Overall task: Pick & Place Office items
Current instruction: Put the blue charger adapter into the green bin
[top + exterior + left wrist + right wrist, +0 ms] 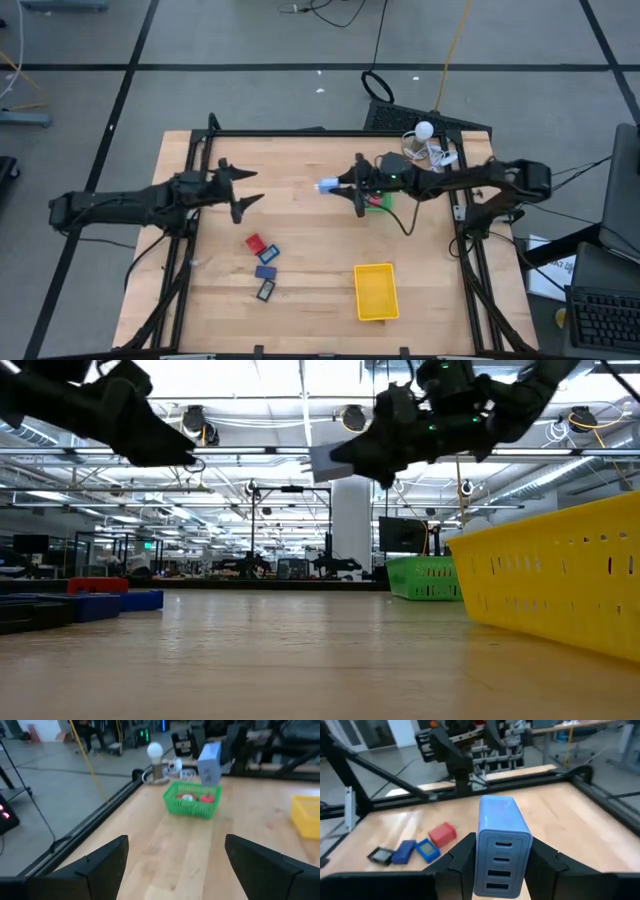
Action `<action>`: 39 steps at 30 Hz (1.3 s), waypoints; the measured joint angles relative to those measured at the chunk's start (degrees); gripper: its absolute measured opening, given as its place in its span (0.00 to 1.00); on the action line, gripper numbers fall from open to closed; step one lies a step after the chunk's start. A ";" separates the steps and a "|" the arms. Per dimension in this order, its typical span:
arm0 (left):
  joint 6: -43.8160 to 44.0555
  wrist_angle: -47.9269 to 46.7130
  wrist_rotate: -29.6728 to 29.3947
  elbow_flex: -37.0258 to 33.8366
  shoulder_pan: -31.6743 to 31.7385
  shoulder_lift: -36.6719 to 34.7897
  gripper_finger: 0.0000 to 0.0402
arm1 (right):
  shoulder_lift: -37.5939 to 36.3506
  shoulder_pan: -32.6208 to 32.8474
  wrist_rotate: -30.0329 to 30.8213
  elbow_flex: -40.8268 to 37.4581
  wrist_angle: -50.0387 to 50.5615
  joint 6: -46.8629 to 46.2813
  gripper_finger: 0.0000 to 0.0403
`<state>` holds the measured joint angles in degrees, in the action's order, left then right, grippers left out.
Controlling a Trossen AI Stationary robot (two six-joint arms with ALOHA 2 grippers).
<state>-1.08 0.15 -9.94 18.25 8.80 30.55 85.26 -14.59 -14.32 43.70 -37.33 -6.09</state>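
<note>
Nearest the front edge of the table, the yellow tray serves as the landmark, lying flat on the wood with nothing visible inside it. To its left lies a loose cluster of office items: a dark navy rectangle closest to the front, a blue block just behind it, then a light blue piece touching or almost touching a red piece.

Farther back from the yellow tray, and above the tabletop, the right gripper hangs in the air with its fingers clamped on a light blue charger block; the right wrist view shows the block upright between the two fingers, its row of slots facing the camera. In the low view the block juts out from the gripper well clear of the wood.

Beneath that gripper, straight back from the yellow tray, sits the green tray, holding a red item and a whitish round one.

Far left of the yellow tray and farther back, the left gripper waits above the table with its fingers spread wide and nothing between them.
</note>
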 joint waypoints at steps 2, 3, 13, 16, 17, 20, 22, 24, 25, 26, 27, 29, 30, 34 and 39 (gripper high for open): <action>0.18 0.07 1.29 -1.19 0.51 -2.94 0.83 | -2.63 0.05 2.11 -2.54 -0.10 0.92 0.29; 0.28 0.01 1.61 -1.97 0.75 -4.12 0.84 | -3.84 0.07 2.58 -3.61 0.12 1.02 0.29; 6.96 0.94 1.02 -9.54 3.27 -17.48 0.84 | -11.77 0.26 6.86 -13.79 -3.69 -1.77 0.29; 7.75 1.98 1.77 -11.63 2.88 -20.56 0.84 | -12.30 0.44 7.09 -15.58 -5.89 -1.68 0.29; 7.76 1.96 2.09 -12.19 2.71 -21.57 0.84 | -12.41 0.56 6.96 -15.80 -6.11 -1.54 0.29; 9.00 1.96 2.24 -13.91 2.69 -24.20 0.84 | -12.49 0.68 6.67 -15.82 -6.23 -0.65 0.29; 9.86 3.39 2.48 -15.32 2.69 -25.81 0.84 | -12.46 0.73 6.64 -15.82 -5.90 -0.40 0.29; 10.58 3.47 2.50 -16.58 2.69 -27.41 0.84 | -12.59 0.81 6.66 -15.80 -4.85 0.21 0.29; 11.02 3.47 2.50 -17.01 2.69 -27.90 0.84 | -12.87 0.81 6.81 -15.80 -3.38 0.72 0.29; 11.64 3.43 2.50 -17.37 2.69 -28.40 0.84 | -13.24 0.81 7.04 -15.82 -1.89 1.05 0.29; 12.17 3.34 2.50 -17.50 2.69 -28.70 0.84 | -13.70 0.81 7.23 -15.81 -0.55 1.21 0.29; 12.58 3.57 2.53 -17.48 2.69 -28.95 0.84 | -15.04 0.83 8.58 -15.81 1.93 1.37 0.29; 12.77 3.88 2.54 -17.45 2.69 -28.93 0.84 | -15.94 0.83 9.41 -15.82 3.31 1.61 0.29; 11.51 3.77 1.47 -17.45 2.69 -28.30 0.84 | -20.03 0.83 11.70 -15.80 7.48 2.52 0.29; 11.76 4.41 0.91 -17.41 2.69 -27.19 0.83 | -25.28 0.95 12.86 -15.80 11.29 1.87 0.29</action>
<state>10.68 4.56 -9.03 0.84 11.49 3.36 59.97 -13.64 -1.46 27.90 -26.04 -4.22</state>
